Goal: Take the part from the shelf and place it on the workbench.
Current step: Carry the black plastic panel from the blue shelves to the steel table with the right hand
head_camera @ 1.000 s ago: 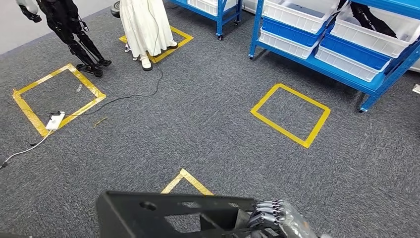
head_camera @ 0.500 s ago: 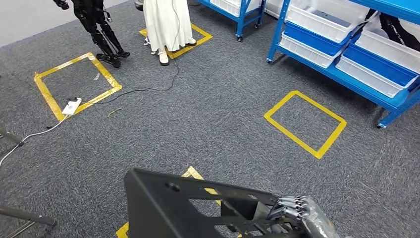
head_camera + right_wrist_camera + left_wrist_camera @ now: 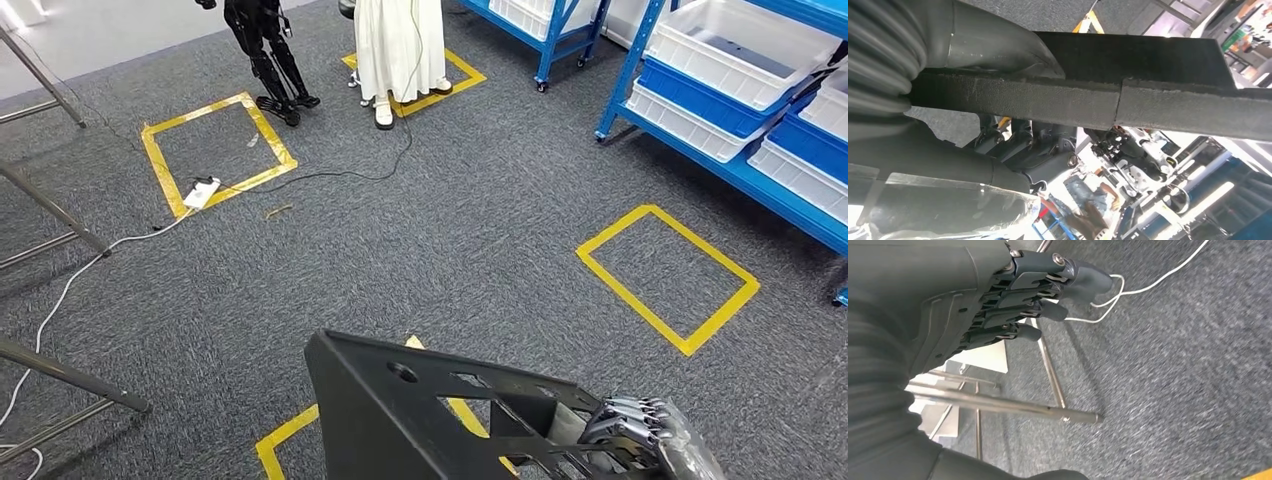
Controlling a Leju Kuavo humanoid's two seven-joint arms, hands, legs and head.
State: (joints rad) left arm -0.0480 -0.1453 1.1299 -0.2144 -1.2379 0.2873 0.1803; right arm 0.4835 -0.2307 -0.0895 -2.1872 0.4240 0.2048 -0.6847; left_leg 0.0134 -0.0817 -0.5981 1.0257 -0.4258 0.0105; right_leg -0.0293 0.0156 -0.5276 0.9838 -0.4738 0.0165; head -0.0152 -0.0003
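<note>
The part (image 3: 420, 420) is a large black metal bracket with cut-outs and a round hole, low in the head view above the grey carpet. My right hand (image 3: 645, 440) grips its right end, fingers curled over the edge. In the right wrist view the part's thick black edge (image 3: 1073, 102) runs across the picture, with my right hand (image 3: 1028, 150) wrapped around it from behind. My left hand (image 3: 1013, 295) hangs over the carpet, its fingers loosely bent and holding nothing.
A blue shelf (image 3: 720, 165) with white bins (image 3: 740, 50) stands at the right. Yellow tape squares (image 3: 665, 275) mark the carpet. A person in white (image 3: 400, 50) and a black robot's legs (image 3: 265, 50) stand far ahead. Metal frame legs (image 3: 60, 375) and a white cable (image 3: 60, 290) lie left.
The whole picture has shifted rightward, so the camera has turned left; metal frame legs have come into view at the left. The part stays in my right hand and shows more fully.
</note>
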